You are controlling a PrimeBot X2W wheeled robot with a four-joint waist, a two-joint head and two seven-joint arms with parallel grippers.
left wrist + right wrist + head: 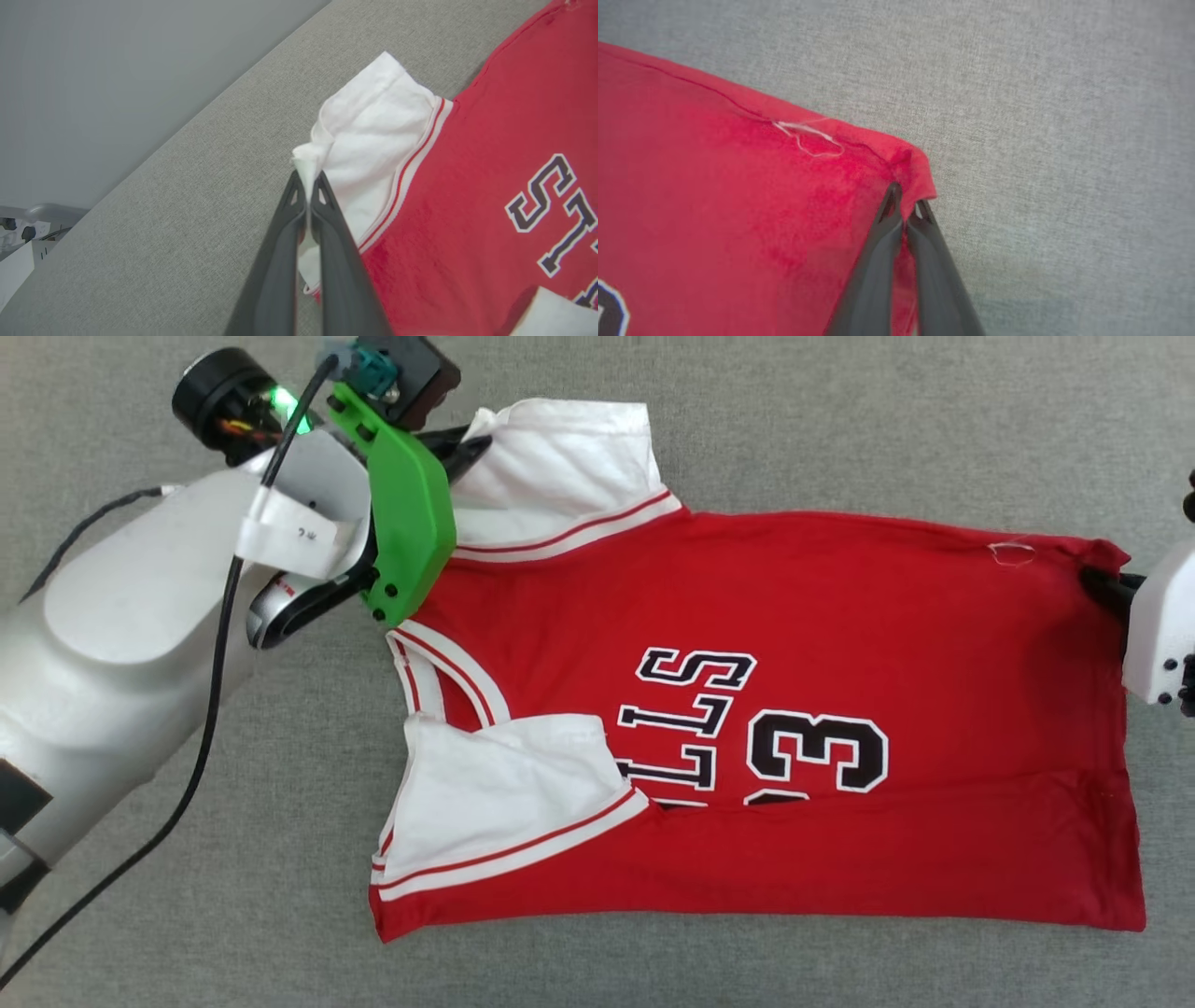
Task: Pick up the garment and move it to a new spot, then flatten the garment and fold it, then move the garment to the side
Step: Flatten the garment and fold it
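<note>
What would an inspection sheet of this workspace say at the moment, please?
Surface: grey woven cloth, flat.
Job's things: garment spread front up, near long edge folded over the lettering, near sleeve laid on top; loose white thread by the hem corner.
Clutter: nothing seen.
Hands: left hand shut on the garment's far white sleeve; right hand shut on its hem corner.
Cables: black cable along the left arm.
Surroundings: plain grey backdrop.

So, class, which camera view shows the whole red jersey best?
The head view: the garment lies spread, both sleeves and lettering visible. The left wrist view gives one white sleeve pinched in the left gripper plus part of the lettering; the right wrist view gives a red corner pinched in the right gripper.
</note>
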